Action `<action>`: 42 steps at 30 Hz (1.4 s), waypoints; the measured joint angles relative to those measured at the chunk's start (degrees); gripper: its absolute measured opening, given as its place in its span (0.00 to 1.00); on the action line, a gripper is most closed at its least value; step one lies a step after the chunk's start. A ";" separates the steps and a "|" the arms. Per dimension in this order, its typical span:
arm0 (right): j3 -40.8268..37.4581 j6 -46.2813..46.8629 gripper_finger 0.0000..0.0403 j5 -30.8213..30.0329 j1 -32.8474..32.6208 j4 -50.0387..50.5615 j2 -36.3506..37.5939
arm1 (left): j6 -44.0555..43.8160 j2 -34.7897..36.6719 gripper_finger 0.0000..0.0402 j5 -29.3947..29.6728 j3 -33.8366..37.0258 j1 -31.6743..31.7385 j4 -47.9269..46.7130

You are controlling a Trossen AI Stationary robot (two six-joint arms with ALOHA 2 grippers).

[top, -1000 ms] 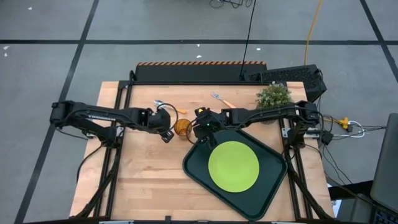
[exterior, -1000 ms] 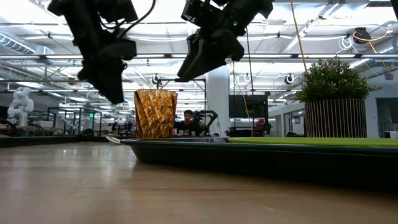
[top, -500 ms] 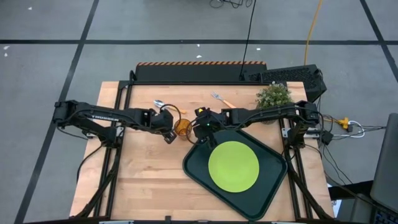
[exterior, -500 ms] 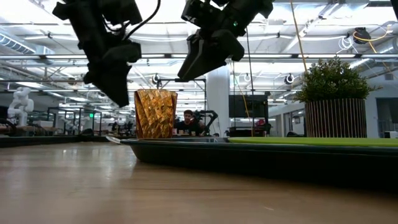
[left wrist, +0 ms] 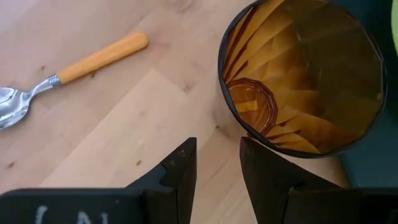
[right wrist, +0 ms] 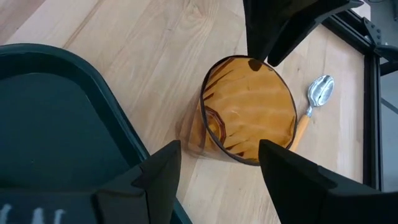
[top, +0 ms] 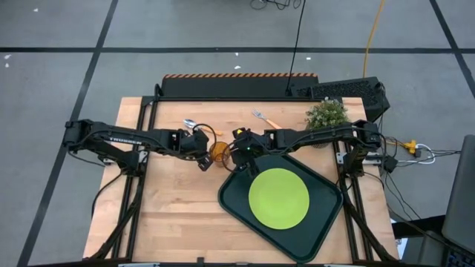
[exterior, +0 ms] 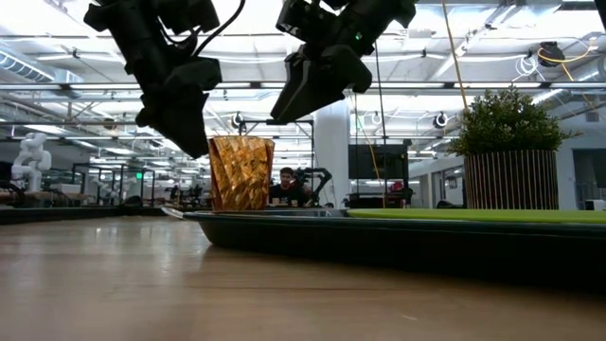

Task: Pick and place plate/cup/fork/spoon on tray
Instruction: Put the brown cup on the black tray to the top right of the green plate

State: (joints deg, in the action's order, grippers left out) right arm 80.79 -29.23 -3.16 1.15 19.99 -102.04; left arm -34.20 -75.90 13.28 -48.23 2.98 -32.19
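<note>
So far you've only got the plate [top: 278, 197] on the tray [top: 234, 202]; cup [top: 217, 152], spoon [top: 195, 124] and fork [top: 263, 117] wait on the table, the cup between your slightly parted left gripper [top: 202, 156] and open right gripper [top: 239, 160].

Both arms are showing dark, near-black housings with white lettering along the left forearm. Left gripper [left wrist: 217, 171] fingers [left wrist: 180, 174] are appearing matte black and wedge-shaped; right gripper [right wrist: 217, 165] fingers [right wrist: 163, 171] likewise. Black cable is looping above the left fingers.
</note>
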 joint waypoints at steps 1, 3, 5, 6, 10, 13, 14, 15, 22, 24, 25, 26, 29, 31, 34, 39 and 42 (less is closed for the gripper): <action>0.00 -0.02 0.52 0.00 0.00 0.00 0.00 | 0.01 0.00 0.31 0.00 0.00 -0.01 0.52; 0.00 -0.02 0.52 0.00 0.00 0.00 0.00 | 0.48 0.00 0.31 0.00 0.00 0.00 2.05; 0.00 -0.04 0.52 0.00 0.00 0.01 0.00 | 0.91 0.00 0.31 -0.28 0.00 -0.02 3.55; 0.00 -0.04 0.52 0.00 0.01 0.02 0.00 | 0.93 0.01 0.31 -0.31 0.00 -0.02 4.20; 0.00 0.04 0.52 0.00 0.01 0.02 0.00 | 1.57 0.01 0.31 -0.37 0.00 -0.01 5.64; 0.00 0.36 0.52 0.01 0.02 0.03 0.00 | 1.60 0.00 0.31 -0.37 0.00 -0.01 5.49; 0.00 0.65 0.52 0.01 0.02 0.03 0.00 | 1.58 0.01 0.31 -0.37 0.00 0.00 5.54; 0.00 1.00 0.52 0.04 0.03 0.06 0.00 | 1.57 0.00 0.31 -0.37 0.00 0.00 5.58; -0.85 0.01 0.52 0.29 0.14 0.60 -0.33 | 2.17 -2.27 0.31 -0.42 -0.10 -0.02 8.46; -0.87 -0.82 0.52 0.28 0.23 0.73 -0.61 | 2.22 -3.20 0.31 -1.04 -0.04 0.00 8.59; -0.86 -1.29 0.52 0.28 0.28 0.90 -0.63 | 2.32 -3.40 0.31 -1.18 0.13 0.00 7.89; -0.61 -1.49 0.52 0.28 0.28 1.20 -0.63 | 2.40 -3.98 0.31 -1.22 0.09 0.00 8.93; 0.93 -1.47 0.52 0.30 0.30 3.56 -0.63 | 2.63 -4.66 0.31 -1.33 0.04 0.00 8.75; 1.42 -1.46 0.52 0.31 0.31 4.57 -0.61 | 2.81 -4.92 0.31 -1.33 0.02 -0.02 9.83; 1.44 -0.56 0.52 0.48 0.43 6.58 -0.61 | 3.54 -5.14 0.31 -1.33 0.04 0.11 9.62; 1.23 1.19 0.52 0.46 0.74 7.91 -1.73 | 3.98 -5.11 0.31 -1.31 0.02 0.11 10.46; 1.20 1.34 0.52 0.48 0.72 7.50 -2.41 | 4.57 -5.11 0.31 -1.31 0.02 0.11 10.83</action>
State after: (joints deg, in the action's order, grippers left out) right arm 82.00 -27.89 -2.68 1.87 27.49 -104.45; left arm -29.62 -81.01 11.97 -48.21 3.09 -21.36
